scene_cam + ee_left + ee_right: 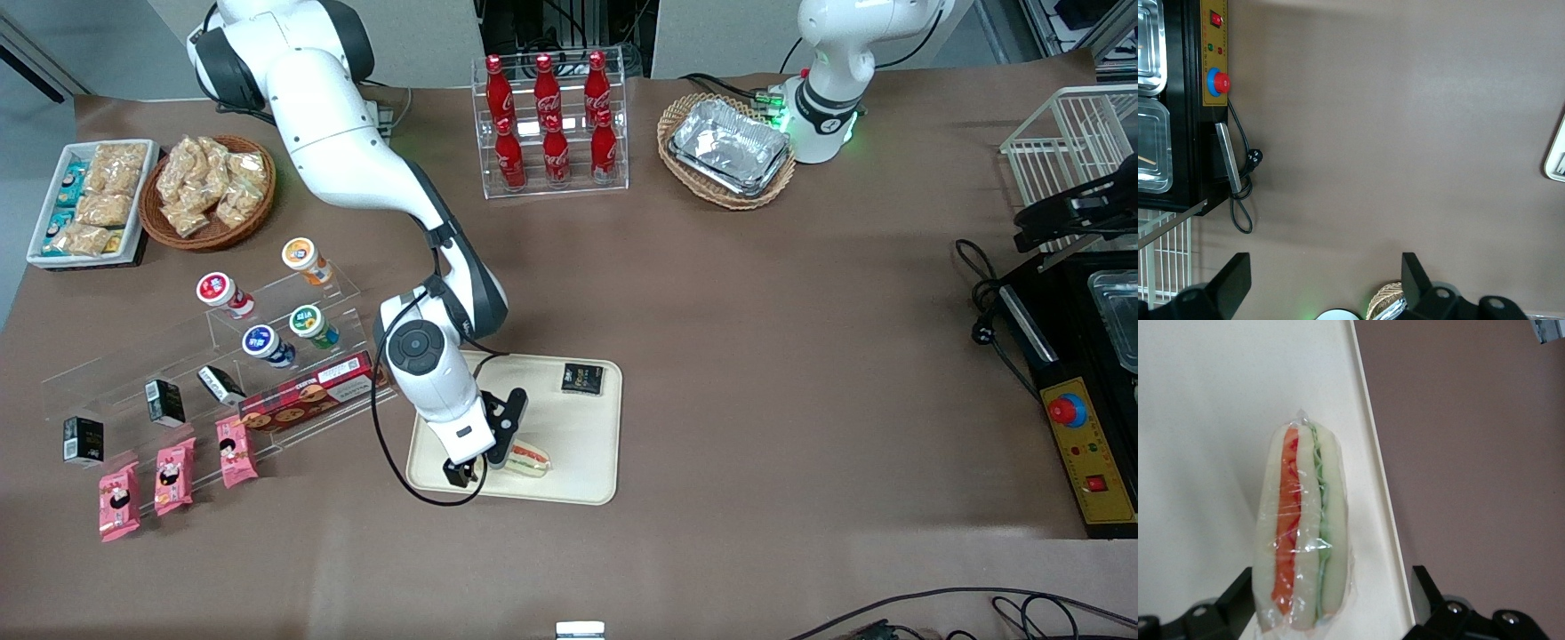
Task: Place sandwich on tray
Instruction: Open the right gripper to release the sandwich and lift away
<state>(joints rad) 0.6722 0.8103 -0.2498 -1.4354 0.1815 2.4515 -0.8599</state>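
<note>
Where the bench's near edge runs past the front camera, the tray (587,418) lies a little way in from it, toward the working arm's end of the middle. On the tray's near part lies the sandwich (526,460), close to the near rim, its red and green stripes showing through the clear wrap. The gripper (480,467) hangs low over the tray with the sandwich's end between its fingers (1238,595); in the wrist view the fingers stand spread, one on each side of the sandwich (1301,533), and whether they touch the wrap I cannot tell. A cable (400,462) loops from the arm down over the tray's near corner onto the bench.

Farther in, a small black packet (583,378) sits at the tray's far corner. Toward the working arm's end, three pink packets (173,476) lie on the bench near the front, just before a clear stepped stand (213,356) that carries small black boxes (164,402), a red biscuit box (307,402) and four cups (267,307) standing upright.

Near the far edge stand six red bottles (551,120) in a clear rack. Beside them, toward the parked arm, a wicker basket (725,191) holds foil trays (731,147). At the working arm's far corner sit a basket of snack bags (206,187) and a white tray of packets (93,200). A black control box (1080,444) with a red button occupies the parked arm's end.
</note>
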